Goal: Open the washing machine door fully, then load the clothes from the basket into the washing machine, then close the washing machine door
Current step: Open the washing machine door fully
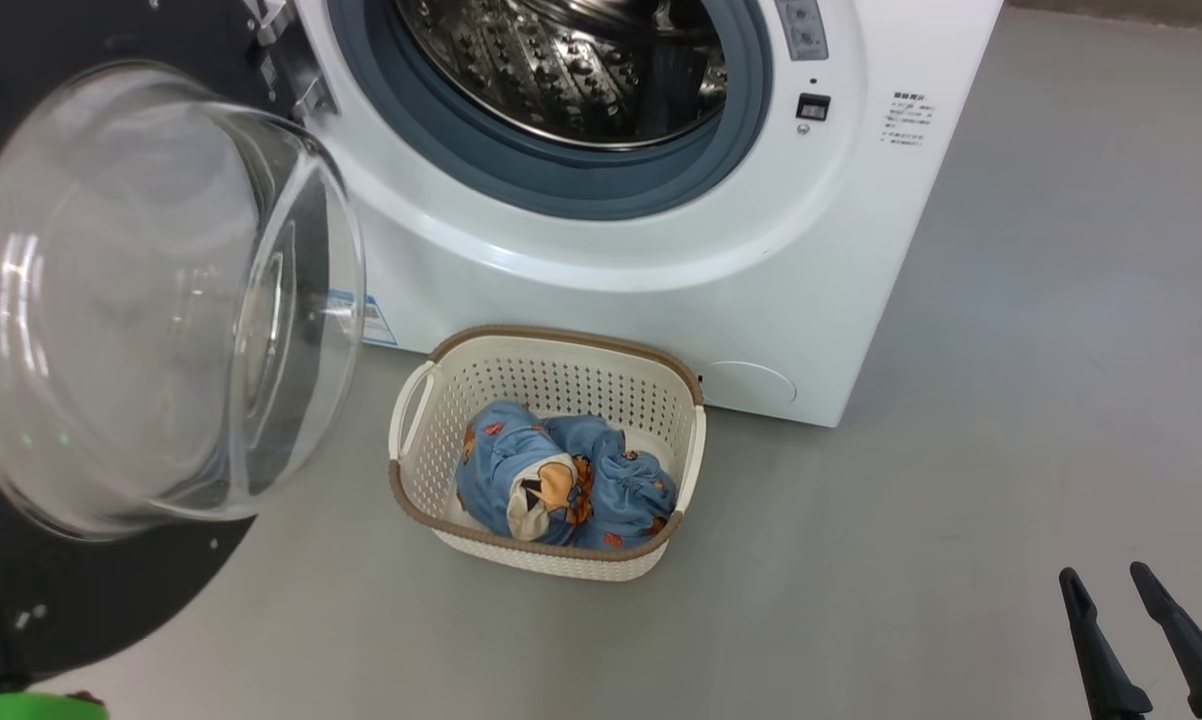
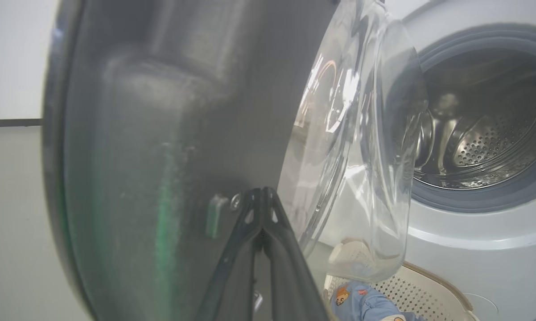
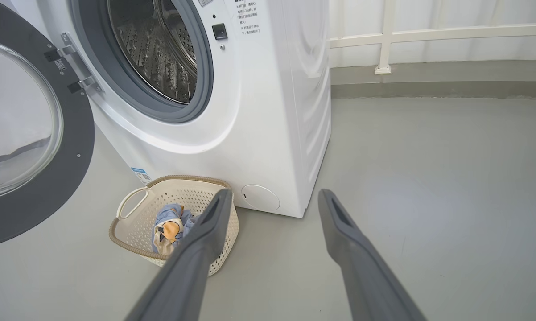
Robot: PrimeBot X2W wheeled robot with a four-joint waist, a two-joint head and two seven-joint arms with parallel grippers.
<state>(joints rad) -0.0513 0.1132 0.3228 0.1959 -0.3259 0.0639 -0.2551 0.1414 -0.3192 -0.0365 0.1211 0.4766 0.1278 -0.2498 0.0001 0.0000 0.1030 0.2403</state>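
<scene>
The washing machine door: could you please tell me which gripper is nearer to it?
Left. The left gripper, fingers together, is at the dark inner face of the washing machine door; the right gripper hangs open well off, past the basket.

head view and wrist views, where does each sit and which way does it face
Head view: on the head, looking down at the washing machine and basket; right tool lower right.
Left wrist view: along the shut left tool, close to the washing machine door.
Right wrist view: low, along the open right tool toward the washing machine and basket.
Shared: all show the clothes.
</scene>
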